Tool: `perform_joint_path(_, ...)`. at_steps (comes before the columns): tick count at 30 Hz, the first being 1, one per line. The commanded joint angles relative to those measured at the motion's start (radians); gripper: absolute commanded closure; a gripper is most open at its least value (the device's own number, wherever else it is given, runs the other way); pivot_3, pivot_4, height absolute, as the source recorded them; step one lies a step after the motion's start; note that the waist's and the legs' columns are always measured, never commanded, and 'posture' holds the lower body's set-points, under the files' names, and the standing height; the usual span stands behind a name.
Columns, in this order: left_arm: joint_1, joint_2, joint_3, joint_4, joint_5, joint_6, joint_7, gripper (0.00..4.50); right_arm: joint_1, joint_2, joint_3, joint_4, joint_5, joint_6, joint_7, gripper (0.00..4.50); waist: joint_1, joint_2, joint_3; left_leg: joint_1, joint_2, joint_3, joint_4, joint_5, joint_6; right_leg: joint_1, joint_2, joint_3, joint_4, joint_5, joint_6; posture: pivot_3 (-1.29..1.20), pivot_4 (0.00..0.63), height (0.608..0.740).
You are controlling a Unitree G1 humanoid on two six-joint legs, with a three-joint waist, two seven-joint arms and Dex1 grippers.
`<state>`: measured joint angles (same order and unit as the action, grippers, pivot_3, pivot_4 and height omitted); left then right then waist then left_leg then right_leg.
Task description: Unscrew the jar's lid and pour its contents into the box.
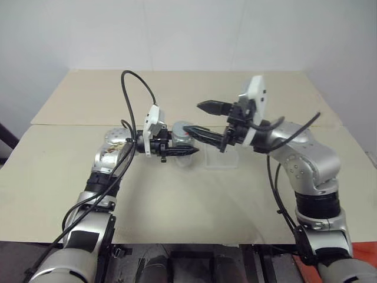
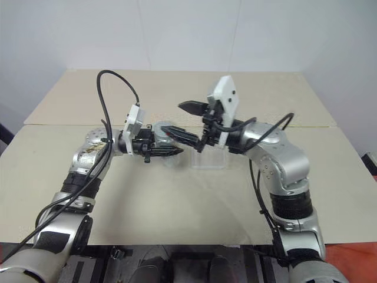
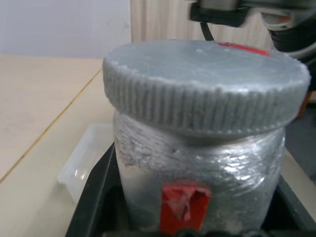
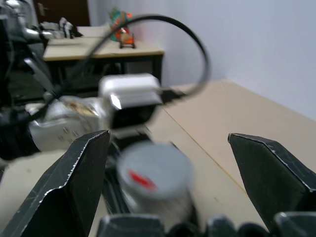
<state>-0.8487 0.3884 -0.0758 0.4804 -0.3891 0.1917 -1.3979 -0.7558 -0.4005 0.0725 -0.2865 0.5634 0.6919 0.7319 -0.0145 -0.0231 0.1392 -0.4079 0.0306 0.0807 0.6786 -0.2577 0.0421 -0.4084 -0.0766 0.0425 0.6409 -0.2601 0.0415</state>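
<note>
1. Nearest my head camera are the two arms, reaching in from either side and meeting above the middle of the table (image 1: 177, 200).
2. On my left side, the left gripper (image 1: 177, 147) points level toward the right, and I see its black fingers clamped tight on the jar (image 1: 179, 135), holding it up off the table.
3. From the left wrist camera, the jar (image 3: 202, 173) sits between that gripper's fingers, its silvery-grey wrap wrinkled, with a red mark low on its side.
4. Its lid (image 3: 205, 89) is on, ribbed around the edge, with a red strip near the far rim of its flat top.
5. My right gripper (image 1: 203, 121) points toward the left, its jaws spread wide and holding nothing; one finger stands above the jar's lid end, the other lies at that end, and I cannot tell whether it touches.
6. Through the right wrist camera, I see the lid (image 4: 155, 168) between the two wide-spread fingers (image 4: 69, 187), apart from both.
7. Resting on the table, just under the right gripper and beside the jar, is the box (image 1: 221, 159), clear and shallow; I cannot make out anything inside it.
</note>
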Motion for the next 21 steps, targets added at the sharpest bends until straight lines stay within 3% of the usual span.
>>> perform_joint_path(1, -0.033, -0.003, 0.016, -0.002, -0.002, -0.023, 0.000, 2.57, -0.036, 0.012, 0.033, 0.017, -0.036, -0.007, -0.016, 0.03, 0.000, 0.000, 0.000, 0.000, 0.000, 0.000, 0.000, 0.000, 0.000, 0.000, 0.000, 0.000, 0.000, 0.000, 0.000, 0.00, 0.150, 0.740)
perform_joint_path(8, -0.028, -0.015, 0.022, -0.019, -0.018, -0.023, -0.003, 2.57, -0.087, 0.044, 0.072, 0.110, -0.094, -0.042, -0.013, 0.03, 0.000, 0.000, 0.000, 0.000, 0.000, 0.000, 0.000, 0.000, 0.000, 0.000, 0.000, 0.000, 0.000, 0.000, 0.000, 0.00, 0.150, 0.740)
perform_joint_path(21, 0.014, 0.014, 0.044, -0.077, -0.037, -0.001, -0.012, 2.57, -0.097, 0.016, 0.007, 0.213, -0.088, -0.083, 0.095, 0.03, -0.001, 0.000, 0.000, 0.000, 0.000, 0.000, 0.000, 0.000, 0.000, 0.000, 0.000, 0.000, 0.000, 0.000, 0.000, 0.00, 0.150, 0.740)
